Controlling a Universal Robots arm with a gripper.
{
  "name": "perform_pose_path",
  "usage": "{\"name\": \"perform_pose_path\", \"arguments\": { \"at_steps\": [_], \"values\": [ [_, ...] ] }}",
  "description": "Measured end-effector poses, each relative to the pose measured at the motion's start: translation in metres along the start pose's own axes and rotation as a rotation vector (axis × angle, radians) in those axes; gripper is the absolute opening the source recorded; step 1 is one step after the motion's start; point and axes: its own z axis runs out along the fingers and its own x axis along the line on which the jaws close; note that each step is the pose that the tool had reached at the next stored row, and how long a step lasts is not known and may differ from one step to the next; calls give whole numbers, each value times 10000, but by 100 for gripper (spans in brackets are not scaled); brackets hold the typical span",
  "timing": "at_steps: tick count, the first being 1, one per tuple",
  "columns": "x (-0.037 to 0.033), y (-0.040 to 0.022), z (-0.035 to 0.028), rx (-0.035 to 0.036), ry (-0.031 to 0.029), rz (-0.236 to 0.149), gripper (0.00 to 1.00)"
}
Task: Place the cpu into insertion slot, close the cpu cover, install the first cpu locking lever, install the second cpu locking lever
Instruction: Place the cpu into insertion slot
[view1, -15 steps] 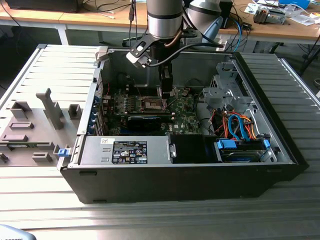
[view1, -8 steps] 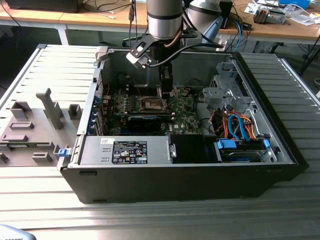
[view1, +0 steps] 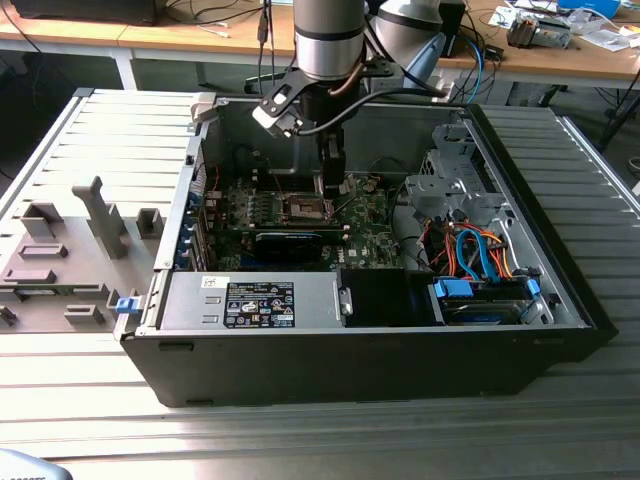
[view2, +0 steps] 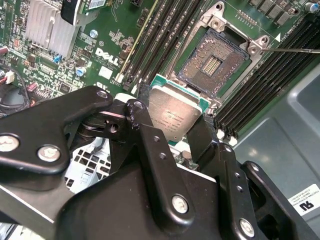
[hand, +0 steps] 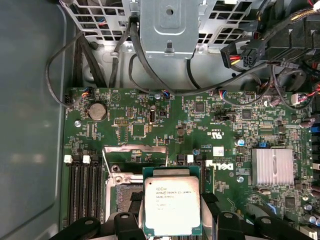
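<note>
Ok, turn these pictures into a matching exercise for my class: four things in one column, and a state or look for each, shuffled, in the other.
Things
1. cpu
2. insertion slot
3. coin cell
4. gripper

States
A. gripping the chip's edges
B. empty, its contacts uncovered
C. held up, not yet seated, metal top showing
D. round and silver

Pairs: 1-C, 2-B, 3-D, 4-A

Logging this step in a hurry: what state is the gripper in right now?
Gripper: part open, holding the small flat square silver-grey metal-topped cpu.
</note>
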Motion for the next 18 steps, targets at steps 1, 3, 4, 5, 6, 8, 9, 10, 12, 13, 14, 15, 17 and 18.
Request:
{"name": "perform_pose_path", "arguments": {
  "at_steps": [1, 3, 4, 5, 6, 8, 9, 10, 12, 13, 14, 15, 17, 18],
  "values": [
    [0, -1, 3, 0, -1, 0, 55],
    [0, -1, 7, 0, -2, 0, 55],
    [0, -2, 9, 0, -3, 0, 55],
    [1, -2, 11, 0, -3, -1, 55],
    [1, -2, 12, 0, -4, 0, 55],
    [1, -2, 15, 0, -4, -1, 55],
    [1, -3, 17, 1, -4, 0, 55],
    [1, -3, 19, 0, -4, -1, 55],
    [1, -4, 22, 0, -5, 0, 55],
    [1, -4, 24, 1, -4, 0, 55],
    [1, -4, 25, 0, -5, -1, 55],
    [1, -5, 26, 0, -5, -1, 55],
    [2, -5, 30, 0, -4, -1, 55],
    [2, -8, 42, 0, -6, -1, 55]
  ]
}}
